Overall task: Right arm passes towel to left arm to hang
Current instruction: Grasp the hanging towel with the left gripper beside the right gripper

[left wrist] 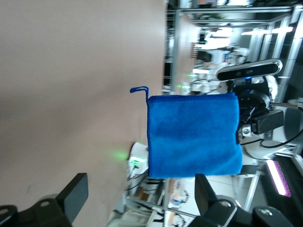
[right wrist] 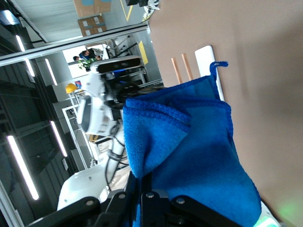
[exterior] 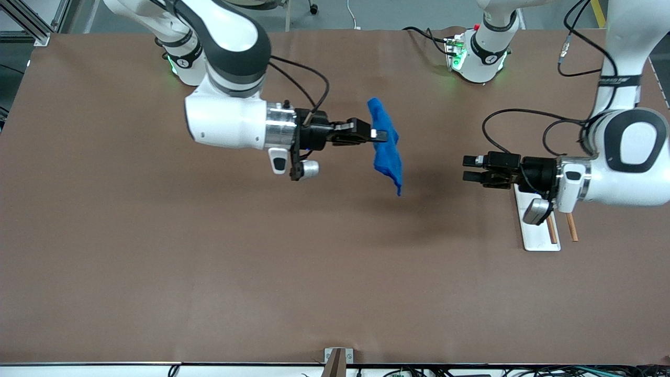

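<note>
The right claw (exterior: 378, 135), clamped on the hanging bright blue cloth towel (exterior: 386, 146), holds it over the brown surface (exterior: 209, 262), a little higher than the left claw (exterior: 467, 169), whose fingers are apart and pointing at it.

The brown table (exterior: 157, 272) carries a white base plate (exterior: 539, 238) with two wooden pegs (exterior: 571, 226).

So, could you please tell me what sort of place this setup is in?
Probably a robotics lab: two white jointed arms bolted to a brown-covered table, metal frame racks around it, and long ceiling strip lights over neighbouring workstations.
</note>
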